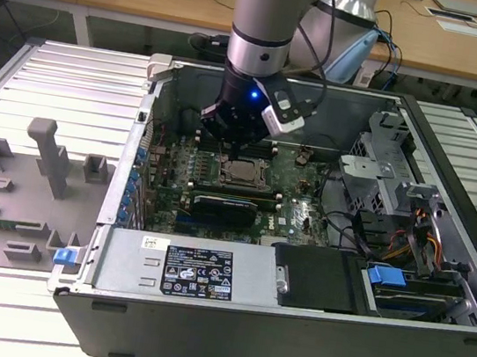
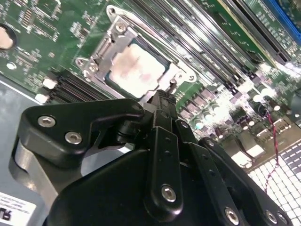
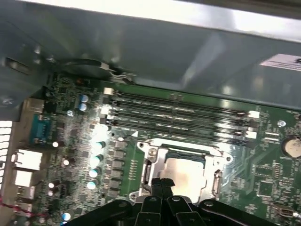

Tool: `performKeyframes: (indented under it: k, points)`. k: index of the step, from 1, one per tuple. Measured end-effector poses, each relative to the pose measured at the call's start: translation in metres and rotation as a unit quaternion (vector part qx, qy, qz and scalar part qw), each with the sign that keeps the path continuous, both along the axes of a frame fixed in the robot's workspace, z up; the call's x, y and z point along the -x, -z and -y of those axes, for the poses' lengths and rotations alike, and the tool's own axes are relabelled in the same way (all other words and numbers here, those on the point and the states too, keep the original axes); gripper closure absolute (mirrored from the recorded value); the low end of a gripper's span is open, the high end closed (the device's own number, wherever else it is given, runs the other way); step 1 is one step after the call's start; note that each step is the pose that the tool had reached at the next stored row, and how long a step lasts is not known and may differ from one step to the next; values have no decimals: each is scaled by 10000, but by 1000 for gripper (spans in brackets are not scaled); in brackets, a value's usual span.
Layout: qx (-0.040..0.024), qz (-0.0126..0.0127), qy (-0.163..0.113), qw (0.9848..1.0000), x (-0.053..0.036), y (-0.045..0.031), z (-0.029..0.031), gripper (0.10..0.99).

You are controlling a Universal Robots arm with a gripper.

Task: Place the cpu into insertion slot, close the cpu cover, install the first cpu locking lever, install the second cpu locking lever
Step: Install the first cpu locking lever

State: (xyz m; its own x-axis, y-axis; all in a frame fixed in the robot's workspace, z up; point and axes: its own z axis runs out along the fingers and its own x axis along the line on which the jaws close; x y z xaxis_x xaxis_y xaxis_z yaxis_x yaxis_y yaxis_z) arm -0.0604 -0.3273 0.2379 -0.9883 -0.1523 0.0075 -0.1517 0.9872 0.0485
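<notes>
Gripper [image 2: 162, 98]: fingers pressed together, nothing visibly held, tips just beside the cpu cover [image 2: 104, 49]. Inside that lowered frame the cpu [image 2: 136, 70] lies seated flat, so 2 of 4 steps appear done. Whether the 2 locking levers are latched cannot be told. Memory slots [image 3: 178, 113] lie farther back.

An open grey metal computer case [image 1: 288, 328] lies on the ribbed silver desk [image 1: 58, 73] — inside, a green motherboard [image 1: 304, 214] with 4 black memory slots [image 3: 178, 115]; grey plastic fixtures [image 1: 46, 156] stand at the exterior view's left.
</notes>
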Motion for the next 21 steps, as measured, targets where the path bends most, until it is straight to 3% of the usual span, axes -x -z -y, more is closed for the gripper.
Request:
performKeyframes:
  k: [5, 7, 13, 18, 19, 20, 21]
  points:
    - [0, 0, 0, 10000, 204, 0, 0, 980]
    - [1, 1, 0, 10000, 211, -14, 0, 980]
    - [0, 18, 0, 10000, 211, -158, 0, 980]
    - [-5, 39, 0, 10000, 300, -170, 0, 980]
    - [-37, 40, 1, 10000, 317, -170, 0, 980]
    - [-169, 40, 0, 9998, 327, -169, 1, 980]
    - [-342, 40, 1, 9994, 339, -170, 1, 980]
